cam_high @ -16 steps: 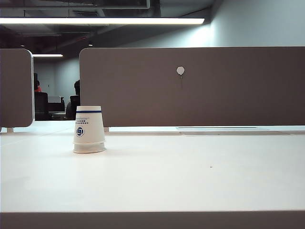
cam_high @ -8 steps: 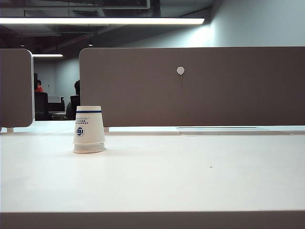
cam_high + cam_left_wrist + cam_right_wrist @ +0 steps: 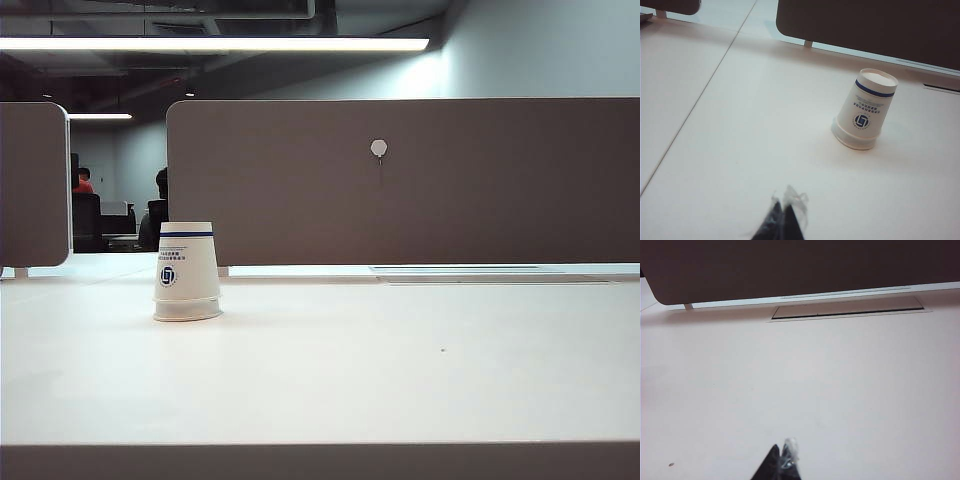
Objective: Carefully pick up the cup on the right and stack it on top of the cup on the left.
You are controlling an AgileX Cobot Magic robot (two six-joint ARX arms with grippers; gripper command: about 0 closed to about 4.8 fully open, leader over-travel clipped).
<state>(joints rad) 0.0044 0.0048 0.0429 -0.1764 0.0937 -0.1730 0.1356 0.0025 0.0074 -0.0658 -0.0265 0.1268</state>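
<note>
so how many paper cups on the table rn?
2, nested in one upside-down paper cup stack on the left of the table: a second rim shows under the outer cup. None elsewhere; further nested cups would be hidden.

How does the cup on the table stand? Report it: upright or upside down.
Upside down. The cup rests mouth-down on the table; its closed base faces up and its logo is inverted. A doubled rim at the bottom suggests two stacked cups.

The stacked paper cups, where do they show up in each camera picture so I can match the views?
Exterior view: stacked paper cups stand upside down, left of centre on the table.
Left wrist view: stacked paper cups, far beyond the shut left gripper.
Right wrist view: not in it.
Shared landmark: the dark partition behind the cups.
</note>
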